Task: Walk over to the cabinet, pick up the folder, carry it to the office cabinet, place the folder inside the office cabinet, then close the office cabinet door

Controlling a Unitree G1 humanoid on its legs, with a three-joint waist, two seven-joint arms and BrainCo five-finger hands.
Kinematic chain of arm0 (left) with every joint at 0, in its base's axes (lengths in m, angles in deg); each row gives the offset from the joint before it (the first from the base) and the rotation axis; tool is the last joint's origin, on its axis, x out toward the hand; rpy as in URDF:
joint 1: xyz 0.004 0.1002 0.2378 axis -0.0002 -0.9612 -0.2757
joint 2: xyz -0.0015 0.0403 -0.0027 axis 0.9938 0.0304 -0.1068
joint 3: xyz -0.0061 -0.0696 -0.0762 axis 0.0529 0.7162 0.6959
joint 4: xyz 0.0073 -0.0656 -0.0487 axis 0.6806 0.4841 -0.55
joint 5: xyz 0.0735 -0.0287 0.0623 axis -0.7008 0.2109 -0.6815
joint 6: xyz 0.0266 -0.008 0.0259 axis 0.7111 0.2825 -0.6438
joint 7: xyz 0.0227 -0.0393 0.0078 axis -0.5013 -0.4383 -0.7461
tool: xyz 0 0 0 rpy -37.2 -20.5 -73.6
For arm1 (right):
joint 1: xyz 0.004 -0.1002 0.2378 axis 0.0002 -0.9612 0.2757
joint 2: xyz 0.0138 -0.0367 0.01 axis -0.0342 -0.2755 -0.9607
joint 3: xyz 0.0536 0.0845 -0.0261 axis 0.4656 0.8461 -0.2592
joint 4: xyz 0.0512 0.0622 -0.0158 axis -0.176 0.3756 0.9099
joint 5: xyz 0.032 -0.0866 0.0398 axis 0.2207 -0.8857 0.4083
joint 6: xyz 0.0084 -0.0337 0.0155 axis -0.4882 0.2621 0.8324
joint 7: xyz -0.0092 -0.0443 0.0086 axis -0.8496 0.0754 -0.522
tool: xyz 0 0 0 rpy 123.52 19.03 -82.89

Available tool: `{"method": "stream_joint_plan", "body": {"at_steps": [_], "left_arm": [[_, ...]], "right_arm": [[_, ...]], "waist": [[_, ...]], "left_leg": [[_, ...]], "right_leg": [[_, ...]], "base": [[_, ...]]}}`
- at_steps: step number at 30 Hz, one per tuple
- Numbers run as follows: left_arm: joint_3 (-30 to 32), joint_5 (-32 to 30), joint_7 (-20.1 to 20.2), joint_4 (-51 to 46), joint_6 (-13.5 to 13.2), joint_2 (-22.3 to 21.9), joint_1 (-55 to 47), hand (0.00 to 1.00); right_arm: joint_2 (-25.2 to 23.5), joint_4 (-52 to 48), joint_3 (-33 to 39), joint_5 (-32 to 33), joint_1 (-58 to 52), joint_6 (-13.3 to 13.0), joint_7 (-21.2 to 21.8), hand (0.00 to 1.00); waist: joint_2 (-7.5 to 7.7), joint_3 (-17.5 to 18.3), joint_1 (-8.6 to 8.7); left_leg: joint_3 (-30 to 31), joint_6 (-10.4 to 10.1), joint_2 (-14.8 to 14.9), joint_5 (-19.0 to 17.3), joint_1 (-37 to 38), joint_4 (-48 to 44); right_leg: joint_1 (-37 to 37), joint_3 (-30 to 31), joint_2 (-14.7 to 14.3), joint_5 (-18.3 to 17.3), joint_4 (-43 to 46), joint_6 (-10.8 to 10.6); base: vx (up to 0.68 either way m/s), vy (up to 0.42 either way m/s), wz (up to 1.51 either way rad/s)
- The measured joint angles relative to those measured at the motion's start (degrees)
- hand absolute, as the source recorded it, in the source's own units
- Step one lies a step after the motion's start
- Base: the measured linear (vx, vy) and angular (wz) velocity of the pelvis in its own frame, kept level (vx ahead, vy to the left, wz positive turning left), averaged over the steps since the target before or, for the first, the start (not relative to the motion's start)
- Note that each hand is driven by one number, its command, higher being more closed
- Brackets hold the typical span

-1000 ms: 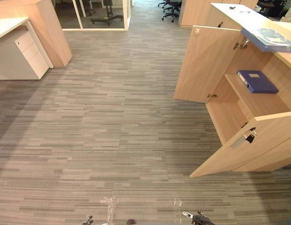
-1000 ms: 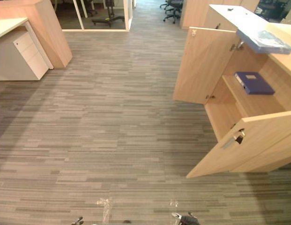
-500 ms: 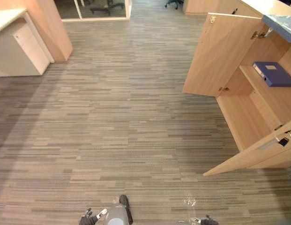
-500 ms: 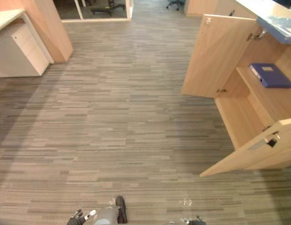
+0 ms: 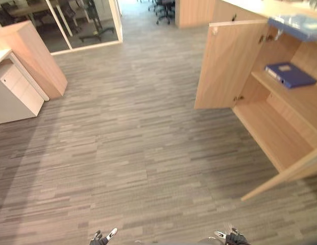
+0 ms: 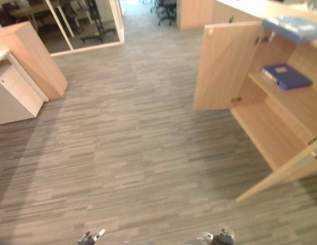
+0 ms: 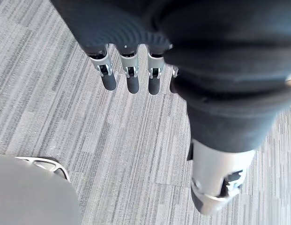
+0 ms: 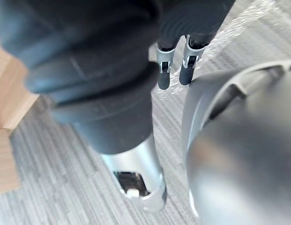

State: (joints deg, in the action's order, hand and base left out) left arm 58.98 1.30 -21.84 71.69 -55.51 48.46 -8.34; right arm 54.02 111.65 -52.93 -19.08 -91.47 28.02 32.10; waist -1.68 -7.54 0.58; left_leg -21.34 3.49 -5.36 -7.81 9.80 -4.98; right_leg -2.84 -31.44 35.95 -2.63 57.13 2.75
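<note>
A dark blue folder [image 5: 290, 74] lies flat on the middle shelf of the open wooden cabinet [image 5: 281, 132] at the right. One cabinet door [image 5: 224, 64] stands wide open on the far side. The other door [image 5: 283, 176] swings out nearer to me. A pale blue plastic folder [image 5: 297, 25] rests on the cabinet's top. My left hand [image 7: 130, 79] hangs over the carpet with straight fingers and holds nothing. My right hand [image 8: 165, 70] hangs the same way, empty. Both hands sit at the lower edge of the eye views, the left hand [image 5: 102, 237] and the right hand [image 5: 233, 238], far from the folder.
Grey striped carpet [image 5: 138, 143] stretches between me and the cabinet. A white drawer unit [image 5: 15, 94] and a wooden panel [image 5: 38, 58] stand at the left. A glass partition [image 5: 84, 23] and office chairs [image 5: 163, 7] are at the back.
The whole picture has shifted as the camera moved; the cabinet now sits higher and closer at the right. The blue folder has stayed on its shelf. Both hands remain low and empty.
</note>
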Motion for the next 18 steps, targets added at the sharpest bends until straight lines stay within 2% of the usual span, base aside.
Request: {"method": "stream_joint_plan", "body": {"at_steps": [1,3,4,5,6,7,8,9,10,11,13,14,15,16,17,18], "left_arm": [[-0.22,-0.08,0.01,0.03,0.03,0.08,0.02,0.00],[-0.43,-0.18,0.00,0.35,0.05,0.08,1.54,0.00],[-0.54,-0.17,0.00,0.37,0.04,0.09,1.97,0.00],[-0.87,-0.16,-0.02,0.66,0.04,0.14,2.57,0.00],[-0.99,-0.18,-0.03,0.72,0.02,0.17,2.69,0.00],[-0.99,-0.18,-0.03,0.75,-0.01,0.32,2.77,0.00],[-0.97,-0.19,-0.01,0.91,-0.07,0.85,2.75,0.00],[-0.83,-0.46,0.00,1.59,-0.12,1.90,2.81,0.00],[-0.72,-0.70,-0.05,2.46,0.05,1.70,3.17,0.00],[-0.25,-1.45,-0.02,3.38,0.21,0.05,2.69,0.00],[0.99,-1.76,-0.08,3.22,0.20,-0.85,3.03,0.00],[1.37,-1.70,-0.08,3.19,0.20,-0.85,3.28,0.00],[1.43,-1.62,-0.04,2.72,0.20,-0.62,3.53,0.00],[1.36,-1.23,0.03,2.43,0.16,-0.10,4.48,0.00],[1.37,-0.04,0.05,1.83,0.33,-0.10,4.92,0.00],[1.37,0.57,0.02,1.14,0.34,-0.22,4.90,0.00]], "right_arm": [[-0.26,0.13,-0.03,0.01,0.02,0.00,0.01,0.00],[-1.64,-0.01,0.14,0.62,0.86,-0.37,0.02,0.00],[-1.60,-0.07,0.20,0.62,1.38,-0.27,0.16,0.00],[-1.62,-0.11,0.05,0.66,1.76,-0.24,0.21,0.00],[-1.97,-0.20,0.00,1.14,1.95,-0.32,0.25,0.00],[-2.17,-0.13,-0.05,1.51,2.10,-0.31,0.26,0.00],[-2.85,0.12,-0.04,2.41,2.15,-0.30,0.26,0.00],[-3.61,0.78,0.12,2.87,2.01,-0.33,0.26,0.00],[-3.37,0.99,0.19,2.94,2.06,-0.36,0.30,0.00],[-2.37,1.39,0.16,2.73,1.91,-0.32,0.28,0.00],[-2.41,2.19,2.56,2.72,0.87,-0.11,0.22,0.00],[-2.63,2.20,3.01,2.74,0.26,-0.04,0.09,0.00],[-3.30,2.28,2.97,2.68,-0.91,0.10,0.05,0.00],[-3.50,3.18,2.84,2.74,-1.17,0.37,-0.02,0.00],[-3.44,3.97,2.75,2.77,-1.21,0.71,-0.06,0.00],[-3.38,4.41,2.54,2.78,-1.10,0.81,-0.25,0.00]], "waist": [[-0.04,-0.03,0.06],[-0.23,-1.71,0.29],[-0.38,-2.75,0.48],[-0.78,-3.95,0.94],[-0.79,-4.06,1.14],[-0.62,-4.13,1.15],[0.32,-4.12,1.15],[2.33,-4.03,1.26],[2.11,-4.44,1.22],[-0.35,-3.21,1.68],[-1.41,-2.98,1.98],[-1.43,-2.89,2.07],[-1.66,-2.48,1.94],[-0.88,-2.80,1.98],[-0.74,-3.21,1.96],[-0.91,-3.46,1.67]], "left_leg": [[0.13,0.03,0.18,0.02,0.67,0.30],[0.52,0.03,1.62,0.05,2.62,0.69],[0.52,0.02,2.30,0.05,3.35,0.66],[0.52,-0.03,3.75,0.04,4.32,0.76],[0.47,-0.61,4.99,-0.19,4.61,1.17],[0.38,-1.05,5.31,-0.21,4.90,1.74],[0.25,-2.82,5.11,-0.32,5.60,3.09],[0.87,-4.31,4.10,-1.14,6.89,3.68],[1.21,-4.55,4.53,-1.76,7.32,3.82],[1.40,-5.21,6.92,-2.57,7.17,3.93],[3.27,-7.09,10.66,-5.06,6.28,1.72],[3.79,-7.19,12.11,-6.09,5.52,-0.13],[4.89,-7.51,14.93,-7.32,3.00,-6.50],[5.09,-8.93,18.54,-8.17,-2.59,-19.24],[4.50,-9.72,21.75,-8.15,-6.92,-30.05],[3.28,-10.13,23.88,-8.05,-8.94,-36.16]], "right_leg": [[-0.77,-0.95,-0.85,-1.53,1.06,-1.06],[-4.01,-5.05,-5.04,-7.65,-1.51,-3.00],[-4.18,-5.89,-6.41,-8.46,-3.58,-3.30],[-4.91,-7.35,-9.31,-8.71,-9.37,-3.70],[-6.59,-7.63,-12.37,-8.43,-16.96,-3.92],[-7.28,-7.56,-13.78,-7.97,-21.14,-3.99],[-7.74,-7.04,-15.85,-4.40,-29.50,-3.45],[-8.28,-4.74,-16.24,1.99,-32.93,1.37],[-8.18,-4.61,-16.74,1.16,-32.20,1.41],[-8.08,-5.15,-18.98,-0.41,-32.63,0.89],[-6.82,-7.27,-22.28,-3.87,-32.95,0.46],[-6.05,-8.31,-23.29,-4.76,-33.31,0.32],[-4.48,-9.88,-25.60,-5.85,-34.85,0.86],[-2.62,-11.50,-27.19,-6.20,-36.75,0.89],[-0.69,-12.24,-28.76,-6.16,-38.77,0.92],[0.85,-12.33,-29.91,-6.06,-39.96,1.06]], "base": [[0.17,-0.032,0.18],[0.19,-0.103,0.10],[0.16,-0.158,0.04],[0.12,-0.188,0.01],[0.11,-0.200,0.01],[0.10,-0.209,-0.03],[0.16,-0.265,-0.04],[0.14,-0.220,-0.06],[0.18,-0.232,-0.12],[0.18,-0.201,-0.12],[0.25,-0.284,0.10],[0.26,-0.319,0.39],[0.25,-0.344,0.54],[0.31,-0.437,0.54],[0.21,-0.304,0.32],[0.19,-0.224,-0.02]]}}
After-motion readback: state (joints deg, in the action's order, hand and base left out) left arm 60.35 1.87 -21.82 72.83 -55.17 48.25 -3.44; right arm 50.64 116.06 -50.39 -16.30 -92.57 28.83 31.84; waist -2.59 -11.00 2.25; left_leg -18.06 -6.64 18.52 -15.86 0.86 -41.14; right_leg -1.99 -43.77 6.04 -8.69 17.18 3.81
